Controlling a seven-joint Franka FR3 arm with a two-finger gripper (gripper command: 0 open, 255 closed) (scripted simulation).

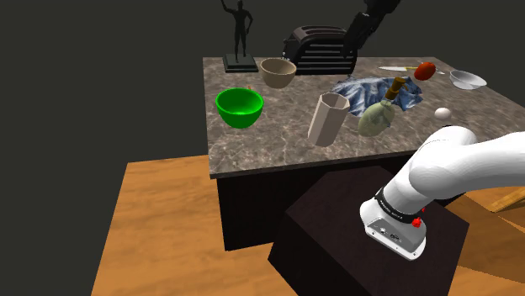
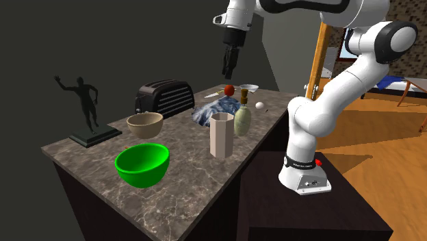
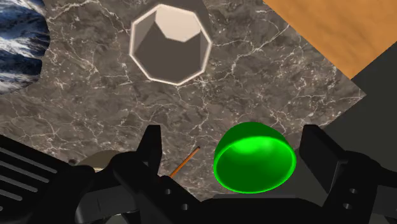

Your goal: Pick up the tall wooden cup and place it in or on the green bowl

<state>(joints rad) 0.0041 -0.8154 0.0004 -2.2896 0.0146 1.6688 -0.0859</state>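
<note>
Approach, by my reading, is the step in hand: the cup is not yet grasped. Taking the shoulder view from its left, the green bowl (image 1: 240, 107) sits upright and empty on the table (image 1: 278, 150). To its right stands the tall cup (image 1: 326, 119), pale tan with flat facets. It is upright with its mouth open, apart from the bowl and near a greenish bottle (image 1: 376, 118). A little further right, high above the table's far part by the dark toaster (image 1: 313, 46), hangs the gripper (image 1: 347, 49). In the wrist view its fingers (image 3: 151, 143) are spread wide, clasping nothing and touching nothing, with cup and bowl both well below them.

The next move calls for carrying the hand over the cup and lowering it with the fingers either side of the walls, then closing. The flat facets should give a fair grip, though so tall a cup may tip if nudged.
</note>
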